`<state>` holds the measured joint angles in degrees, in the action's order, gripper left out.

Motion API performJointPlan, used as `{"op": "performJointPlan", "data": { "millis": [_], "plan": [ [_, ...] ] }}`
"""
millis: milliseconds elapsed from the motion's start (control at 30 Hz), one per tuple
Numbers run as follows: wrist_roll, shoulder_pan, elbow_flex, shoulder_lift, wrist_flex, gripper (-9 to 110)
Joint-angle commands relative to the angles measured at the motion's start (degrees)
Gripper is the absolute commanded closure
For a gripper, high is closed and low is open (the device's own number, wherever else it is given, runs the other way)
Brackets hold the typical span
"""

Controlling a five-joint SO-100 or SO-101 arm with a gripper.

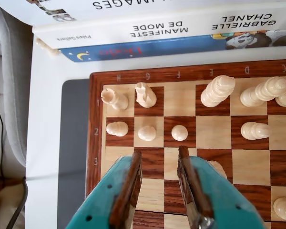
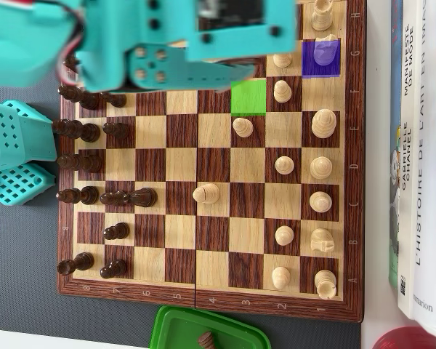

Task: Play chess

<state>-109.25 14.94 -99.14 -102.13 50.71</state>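
Overhead, the wooden chessboard (image 2: 203, 156) lies on a dark grey mat (image 2: 22, 276), its inlaid squares alternating pale and reddish brown inside a lettered, numbered border. Turned cream pieces (image 2: 321, 123) crowd the right-hand ranks and dark pieces (image 2: 80, 131) the left, leaving the middle files mostly bare apart from one cream pawn (image 2: 206, 193) and another (image 2: 243, 127) just below a green-highlighted square (image 2: 248, 97); a purple-highlighted square (image 2: 320, 58) sits near the top right corner. Books (image 2: 418, 160) run along the board's right edge on the white bench (image 2: 374, 218). A green plastic lid (image 2: 203, 331) touches the lower edge. In the wrist view the teal end effector (image 1: 159, 157), lined with brown pads, hangs open and empty over row three, just short of the round-headed cream pawns (image 1: 179, 132).
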Motion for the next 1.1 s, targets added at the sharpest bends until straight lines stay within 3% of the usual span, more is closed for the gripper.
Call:
{"op": "performJointPlan", "data": {
  "millis": [0, 1067],
  "plan": [
    [-0.26, 0.00, 6.86, 2.81, 3.16, 89],
    [-0.70, 3.43, 32.96, 32.08, 6.59, 89]
  ]
}}
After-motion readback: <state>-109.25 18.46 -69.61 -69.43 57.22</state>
